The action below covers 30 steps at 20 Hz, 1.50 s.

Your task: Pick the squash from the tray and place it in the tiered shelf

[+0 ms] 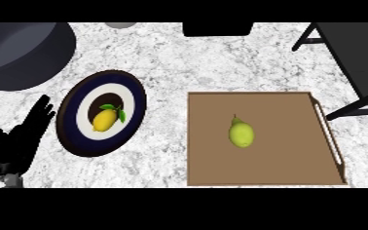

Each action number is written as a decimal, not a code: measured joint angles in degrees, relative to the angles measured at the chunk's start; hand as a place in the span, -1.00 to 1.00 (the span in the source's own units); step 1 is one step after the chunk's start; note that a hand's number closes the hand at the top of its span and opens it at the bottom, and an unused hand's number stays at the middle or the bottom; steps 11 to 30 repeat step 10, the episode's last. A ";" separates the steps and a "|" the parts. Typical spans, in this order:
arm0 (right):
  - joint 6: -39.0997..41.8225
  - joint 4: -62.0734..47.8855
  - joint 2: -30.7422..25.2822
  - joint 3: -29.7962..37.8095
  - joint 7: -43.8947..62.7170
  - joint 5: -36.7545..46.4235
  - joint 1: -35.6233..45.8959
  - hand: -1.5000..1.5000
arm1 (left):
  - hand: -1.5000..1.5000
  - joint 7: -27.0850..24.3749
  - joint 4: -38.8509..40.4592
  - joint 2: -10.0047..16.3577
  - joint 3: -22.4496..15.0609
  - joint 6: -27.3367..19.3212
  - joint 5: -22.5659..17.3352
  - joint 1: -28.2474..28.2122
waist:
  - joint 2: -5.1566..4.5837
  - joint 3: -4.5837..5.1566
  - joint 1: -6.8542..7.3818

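A yellow-green squash (241, 133) with a short stem lies near the middle of the brown tray (287, 170), which sits on the marble counter at the right. The dark tiered shelf (345, 53) shows only partly at the upper right, with black legs reaching down toward the tray's right side. My left hand (28, 131) rests at the left edge, fingers straight and pointing up, holding nothing. It is far from the squash. My right hand does not show.
A dark plate with a white ring (101, 113) holds a yellow lemon (105, 120) with green leaves, just right of my left hand. A large dark round pan (32, 53) fills the upper left corner. A black object (217, 28) stands at the counter's far edge.
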State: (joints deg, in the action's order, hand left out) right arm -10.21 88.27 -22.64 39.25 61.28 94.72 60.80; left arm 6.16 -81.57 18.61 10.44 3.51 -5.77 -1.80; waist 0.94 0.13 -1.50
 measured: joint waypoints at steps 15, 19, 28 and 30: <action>24.56 30.76 8.63 -5.92 -0.62 10.59 0.31 -1.00 | 0.00 -0.15 0.74 0.07 0.65 -0.33 0.32 -0.96 | 1.29 0.17 -2.01; 24.56 30.76 8.63 -5.92 -0.62 10.59 0.31 -1.00 | 0.00 -0.15 0.74 0.07 0.65 -0.33 0.32 -0.96 | 1.29 0.17 -2.01; 24.56 30.76 8.63 -5.92 -0.62 10.59 0.31 -1.00 | 0.00 -0.15 0.74 0.07 0.65 -0.33 0.32 -0.96 | 1.29 0.17 -2.01; 24.56 30.76 8.63 -5.92 -0.62 10.59 0.31 -1.00 | 0.00 -0.15 0.74 0.07 0.65 -0.33 0.32 -0.96 | 1.29 0.17 -2.01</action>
